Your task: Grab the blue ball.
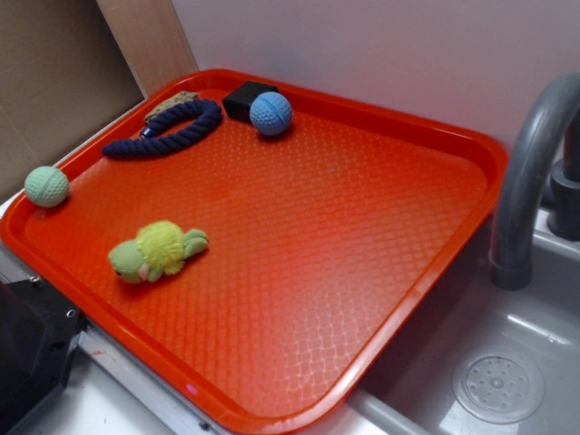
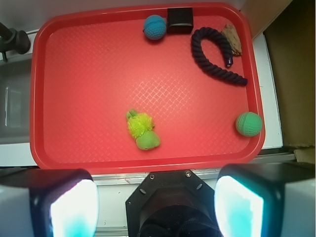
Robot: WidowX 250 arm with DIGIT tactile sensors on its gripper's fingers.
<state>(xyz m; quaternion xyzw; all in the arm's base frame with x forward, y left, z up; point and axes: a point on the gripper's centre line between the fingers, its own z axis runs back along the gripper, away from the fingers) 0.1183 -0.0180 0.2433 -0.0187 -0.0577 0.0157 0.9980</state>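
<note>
The blue ball point(image 1: 271, 113) is light blue and dimpled. It rests at the far side of the red tray point(image 1: 435, 227), touching a small black box point(image 1: 245, 98). In the wrist view the ball point(image 2: 155, 27) lies at the top of the frame, left of the box point(image 2: 179, 21). My gripper point(image 2: 156, 205) is open and empty, high above the tray's near edge, far from the ball. Its two fingers point(image 2: 74, 207) stand wide apart. The gripper does not show in the exterior view.
A pale green ball point(image 1: 46, 186) sits at the tray's left edge. A dark blue rope point(image 1: 163, 136) lies near the box, with a brown piece point(image 1: 172, 102) behind it. A yellow-green plush toy point(image 1: 156, 251) lies near the front. A grey faucet point(image 1: 530, 172) and sink point(image 1: 498, 381) are at right.
</note>
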